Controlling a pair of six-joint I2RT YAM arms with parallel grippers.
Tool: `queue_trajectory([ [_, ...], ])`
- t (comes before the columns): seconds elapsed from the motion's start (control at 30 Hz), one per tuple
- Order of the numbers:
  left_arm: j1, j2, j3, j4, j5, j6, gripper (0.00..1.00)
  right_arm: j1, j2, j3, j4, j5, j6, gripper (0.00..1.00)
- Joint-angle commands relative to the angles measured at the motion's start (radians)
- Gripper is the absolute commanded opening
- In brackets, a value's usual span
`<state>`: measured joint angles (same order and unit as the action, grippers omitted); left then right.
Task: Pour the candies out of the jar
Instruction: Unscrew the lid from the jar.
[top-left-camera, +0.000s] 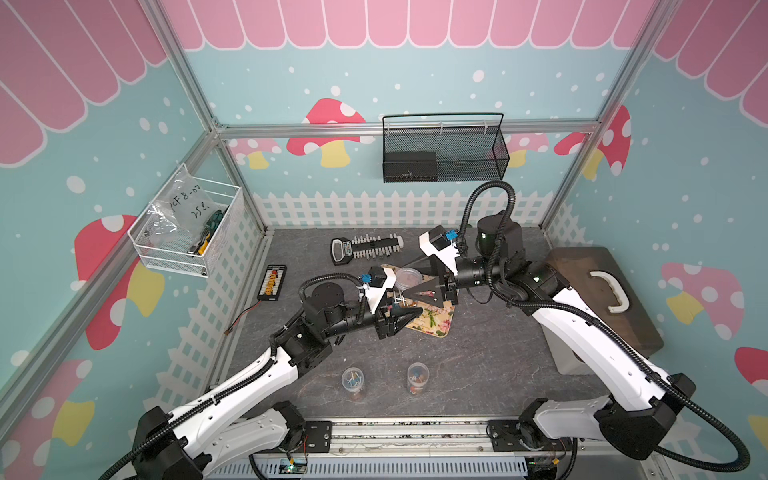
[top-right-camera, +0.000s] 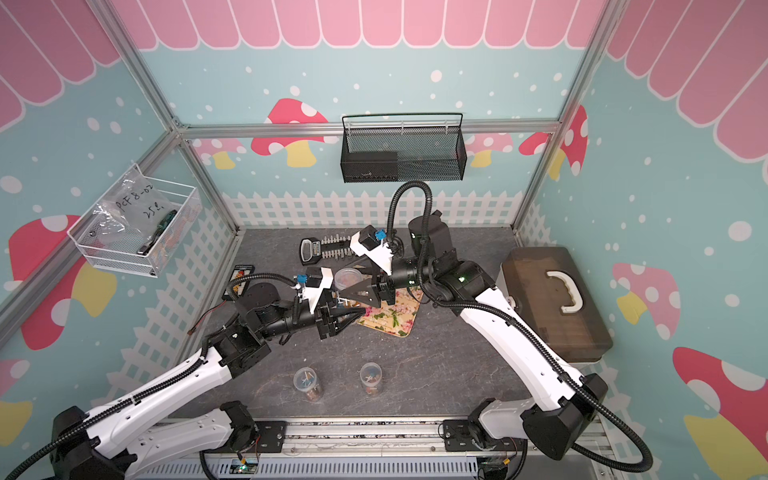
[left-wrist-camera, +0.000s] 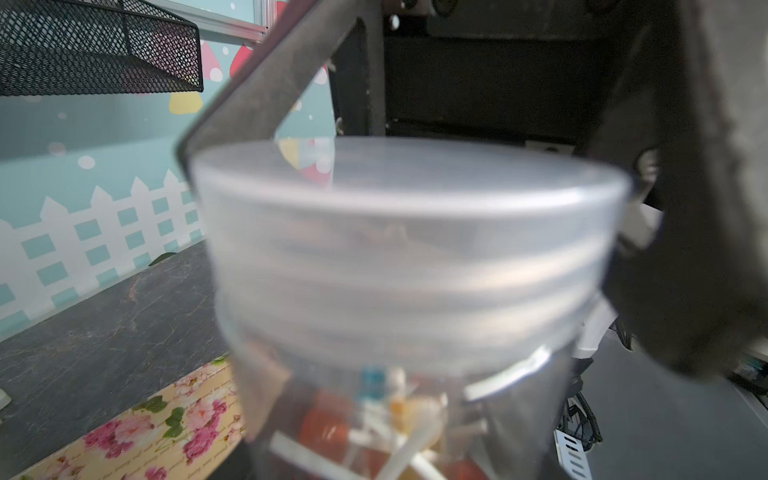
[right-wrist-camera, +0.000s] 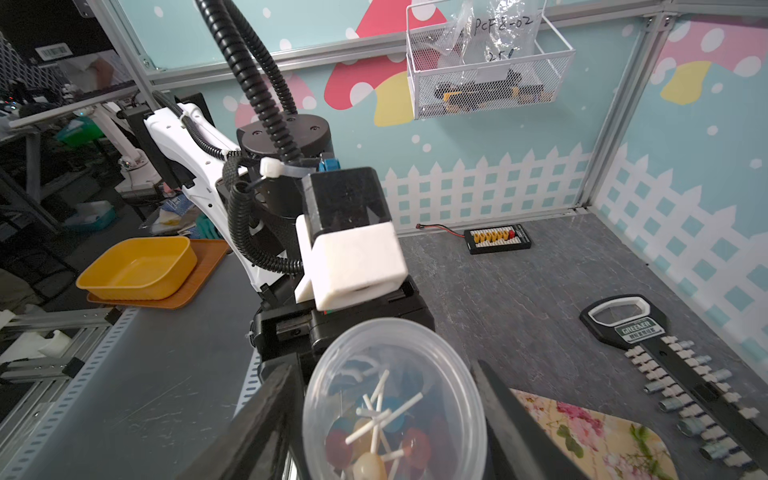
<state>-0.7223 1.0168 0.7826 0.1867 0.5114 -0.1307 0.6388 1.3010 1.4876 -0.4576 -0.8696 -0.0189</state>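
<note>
Clamping jar, left jaws about half open

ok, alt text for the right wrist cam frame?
A clear lidded jar of small lollipops on white sticks fills the foreground between the two dark fingers of the right end effector, with the left arm just behind it. A floral mat and a key-shaped socket rack lie on the grey table.

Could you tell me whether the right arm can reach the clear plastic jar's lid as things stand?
Probably yes: the right gripper straddles the clear plastic lid, nothing between them, while the left gripper holds the clear lollipop jar by its body. Contact is unclear.
</note>
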Motion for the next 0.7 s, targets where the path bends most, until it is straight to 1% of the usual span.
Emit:
queue_trajectory([
  [0.0, 0.003, -0.016, -0.021, 0.014, -0.051, -0.032, 0.36, 0.007, -0.108, -0.012, 0.052, 0.074, 0.055, 0.70],
  [0.1, 0.003, -0.005, -0.024, 0.029, -0.063, -0.029, 0.36, 0.009, -0.151, -0.064, 0.126, 0.171, 0.223, 0.70],
  [0.2, 0.003, 0.010, -0.029, 0.054, -0.072, -0.030, 0.36, 0.015, -0.170, -0.096, 0.137, 0.273, 0.327, 0.69],
  [0.27, 0.003, 0.019, -0.029, 0.069, -0.081, -0.034, 0.36, 0.023, -0.170, -0.102, 0.128, 0.304, 0.353, 0.69],
  [0.47, 0.002, 0.030, -0.023, 0.071, -0.098, -0.026, 0.36, 0.064, -0.129, -0.074, 0.065, 0.402, 0.374, 0.66],
  [0.53, 0.003, 0.031, -0.023, 0.070, -0.098, -0.026, 0.36, 0.068, -0.111, -0.066, 0.048, 0.426, 0.382, 0.63],
  [0.57, 0.003, 0.032, -0.023, 0.071, -0.096, -0.027, 0.36, 0.071, -0.103, -0.064, 0.044, 0.435, 0.385, 0.60],
  [0.67, 0.003, 0.032, -0.026, 0.072, -0.096, -0.032, 0.36, 0.082, -0.082, -0.055, 0.042, 0.424, 0.373, 0.54],
])
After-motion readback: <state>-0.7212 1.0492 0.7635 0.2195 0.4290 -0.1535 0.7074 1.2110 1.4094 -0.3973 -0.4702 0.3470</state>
